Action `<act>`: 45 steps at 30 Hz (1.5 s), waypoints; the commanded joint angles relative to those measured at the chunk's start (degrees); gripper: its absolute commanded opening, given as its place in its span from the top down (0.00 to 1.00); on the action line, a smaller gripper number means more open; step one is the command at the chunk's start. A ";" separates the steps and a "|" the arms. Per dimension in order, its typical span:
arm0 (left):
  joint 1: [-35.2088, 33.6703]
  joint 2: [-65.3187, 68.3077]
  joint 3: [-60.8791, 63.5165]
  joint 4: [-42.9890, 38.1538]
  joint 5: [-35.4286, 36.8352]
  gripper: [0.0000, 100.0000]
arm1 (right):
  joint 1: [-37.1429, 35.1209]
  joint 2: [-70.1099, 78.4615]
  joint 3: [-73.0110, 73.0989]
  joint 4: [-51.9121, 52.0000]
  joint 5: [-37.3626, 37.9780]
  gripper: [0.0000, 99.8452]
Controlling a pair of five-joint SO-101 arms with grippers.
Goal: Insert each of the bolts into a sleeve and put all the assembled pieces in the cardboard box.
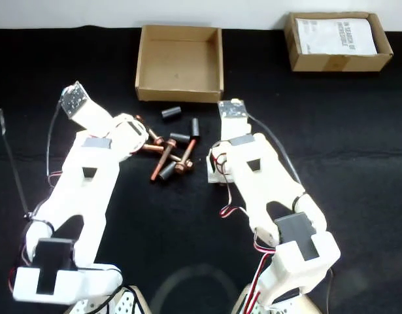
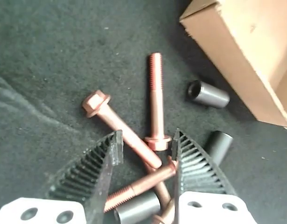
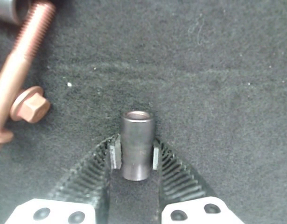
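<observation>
Several copper bolts (image 1: 164, 157) and dark sleeves (image 1: 180, 137) lie in a heap in front of the empty cardboard box (image 1: 180, 62). My left gripper (image 2: 148, 140) is open just above the heap's left side (image 1: 142, 137), straddling a flange-headed bolt (image 2: 155, 98) and a crossing bolt (image 2: 120, 123). Sleeves (image 2: 208, 93) lie beyond it near the box wall (image 2: 255, 56). My right gripper (image 3: 135, 149) is shut on a dark sleeve (image 3: 137, 140), low over the mat to the right of the heap (image 1: 217, 169). Beside it lies a bolt (image 3: 22, 70).
A second cardboard box (image 1: 336, 40) holding a printed sheet stands at the back right. The black mat (image 1: 331, 131) is bare to the right of the right arm and in front of the heap.
</observation>
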State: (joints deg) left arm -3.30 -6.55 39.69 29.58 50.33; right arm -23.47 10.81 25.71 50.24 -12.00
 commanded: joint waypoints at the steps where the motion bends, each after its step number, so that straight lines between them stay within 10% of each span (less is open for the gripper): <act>1: -0.75 0.75 -1.10 -1.14 0.53 0.82 | 0.66 0.22 -0.84 -0.75 0.70 0.99; 30: -4.79 26.15 -25.10 13.27 0.44 0.82 | 0.75 0.31 -1.10 -0.57 0.79 0.99; 36: -4.79 26.86 -27.56 16.97 0.44 1.00 | 0.75 0.48 -1.10 -0.66 0.79 0.99; 45: -4.26 26.59 -27.12 17.05 -0.26 0.99 | 0.66 0.48 -1.10 -0.92 0.79 0.99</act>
State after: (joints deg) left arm -6.64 20.35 13.58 46.11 50.59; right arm -23.47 10.81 25.71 50.24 -11.91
